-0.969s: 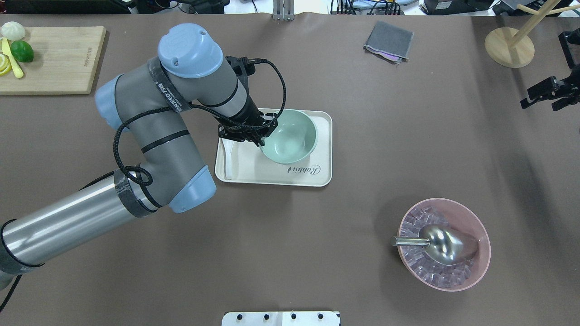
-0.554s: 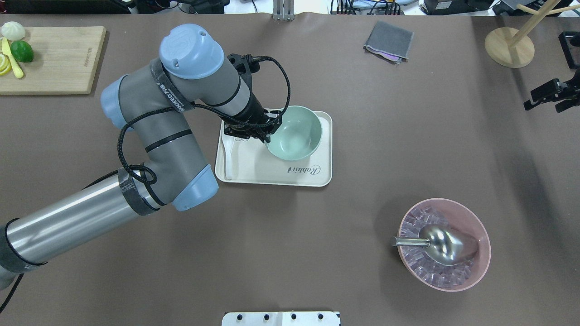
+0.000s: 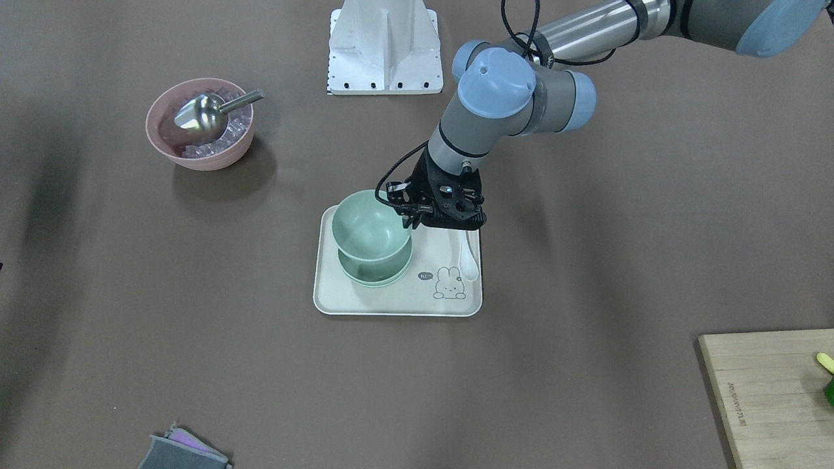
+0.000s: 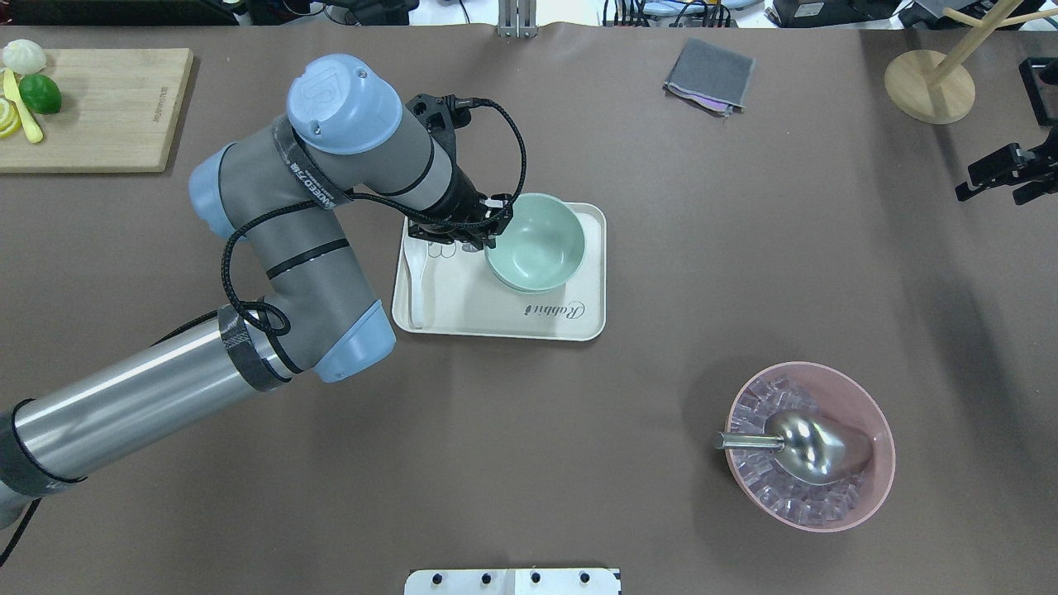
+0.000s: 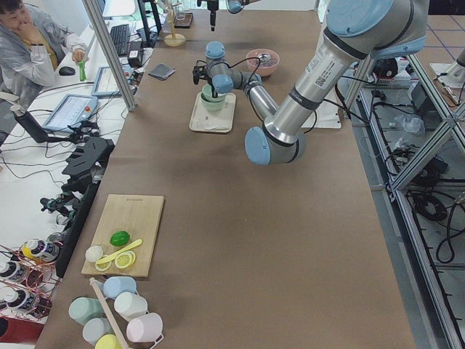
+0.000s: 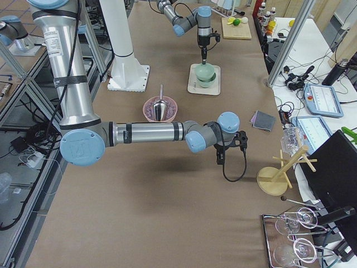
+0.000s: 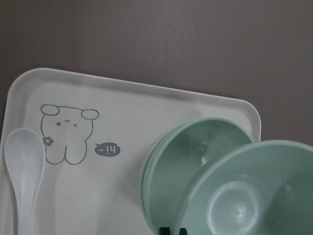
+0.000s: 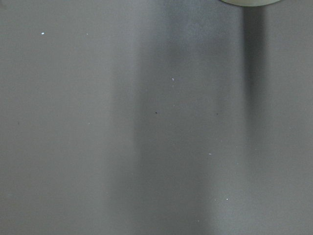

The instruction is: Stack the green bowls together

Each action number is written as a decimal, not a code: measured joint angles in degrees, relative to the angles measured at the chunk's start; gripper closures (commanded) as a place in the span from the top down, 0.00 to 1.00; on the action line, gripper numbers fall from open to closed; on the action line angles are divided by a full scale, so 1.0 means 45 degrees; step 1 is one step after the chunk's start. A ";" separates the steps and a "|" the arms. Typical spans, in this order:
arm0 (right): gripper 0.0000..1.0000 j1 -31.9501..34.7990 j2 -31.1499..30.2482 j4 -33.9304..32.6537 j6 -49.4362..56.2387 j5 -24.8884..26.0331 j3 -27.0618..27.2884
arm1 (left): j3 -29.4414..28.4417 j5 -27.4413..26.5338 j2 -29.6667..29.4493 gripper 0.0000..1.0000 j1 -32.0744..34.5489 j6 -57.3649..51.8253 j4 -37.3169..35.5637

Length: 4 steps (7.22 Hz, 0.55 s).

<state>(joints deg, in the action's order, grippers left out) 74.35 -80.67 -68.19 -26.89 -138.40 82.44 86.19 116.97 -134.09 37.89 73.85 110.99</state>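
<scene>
My left gripper [image 4: 489, 238] is shut on the left rim of a pale green bowl [image 4: 539, 240]. It holds this bowl tilted just above the other green bowls [image 3: 374, 272], which sit nested on a cream tray [image 3: 391, 303]. In the left wrist view the held bowl [image 7: 249, 196] overlaps the nested bowls [image 7: 190, 147], whose left edge shows a double rim. Whether the bowls touch, I cannot tell. My right gripper [image 4: 1004, 175] hovers at the table's far right over bare table, holding nothing; it is open.
A white spoon [image 3: 468, 257] lies on the tray beside the bowls. A pink bowl [image 4: 876, 487] with ice and a metal scoop stands at the front right. A cutting board [image 4: 99, 107], a grey cloth [image 4: 709, 74] and a wooden stand [image 4: 930, 87] line the far edge.
My left gripper carried the green bowl a little farther back and right, then lowered it toward the nested bowls. The right gripper drifted slightly outward to the right.
</scene>
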 measured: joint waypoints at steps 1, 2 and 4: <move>1.00 0.0000 0.0002 -0.0002 0.0005 0.0008 -0.0018 | 0.0048 -0.0222 0.0126 0.99 0.0005 0.0011 0.0399; 1.00 0.0001 0.0021 -0.0002 0.0043 0.0012 -0.0069 | 0.0301 -0.0304 0.0339 0.99 0.0112 0.0012 0.0612; 1.00 0.0101 0.0039 -0.0069 0.0537 0.0059 -0.0178 | 0.1623 0.0567 0.1835 0.99 0.1235 -0.0414 0.0612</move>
<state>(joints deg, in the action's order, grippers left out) 74.81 -80.49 -68.50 -24.48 -138.13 81.64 93.49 119.53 -125.83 43.45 71.98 113.74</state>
